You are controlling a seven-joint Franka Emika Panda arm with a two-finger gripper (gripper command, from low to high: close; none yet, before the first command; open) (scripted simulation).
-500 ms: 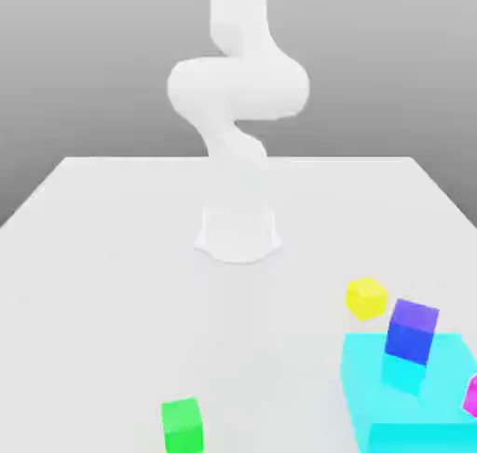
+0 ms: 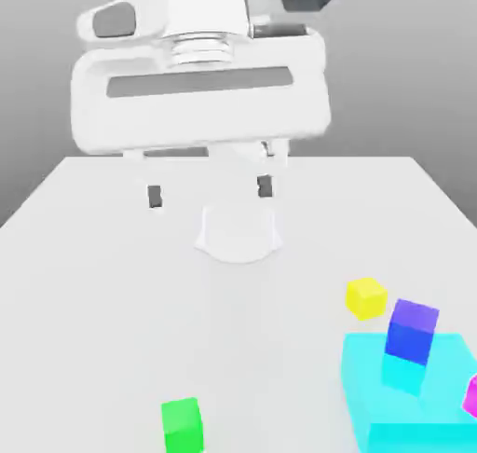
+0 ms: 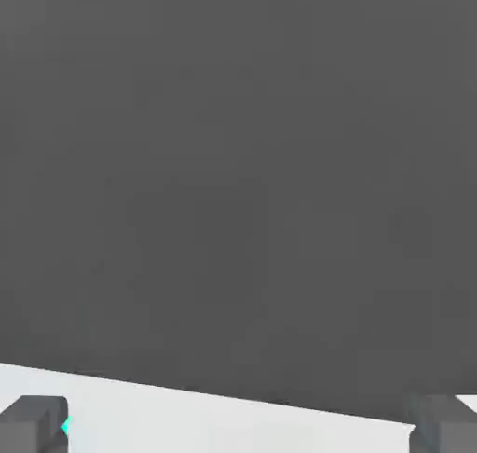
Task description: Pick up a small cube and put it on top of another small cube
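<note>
The bright green small cube [image 2: 182, 425] sits on the white table near its front edge, toward the exterior view's left. The other small cube [image 2: 412, 330], purple on top with blue sides, stands on a large flat cyan block [image 2: 410, 391] at the exterior view's right. My gripper [image 2: 210, 194] hangs high above the table's middle, close to the exterior camera, open, with nothing between its dark fingertips [image 2: 155, 198]. In the hand view the gripper [image 3: 240, 423] has its fingertips [image 3: 33, 423] far apart against a grey background and a strip of table.
A yellow cube [image 2: 366, 296] lies just behind the cyan block. A magenta cube [image 2: 470, 395] pokes in at the exterior view's right edge, on the cyan block. The robot's round base [image 2: 238, 232] stands at the table's centre.
The hand has swung into the exterior view, large and high above the table, covering most of the arm seen before. The cubes have not moved.
</note>
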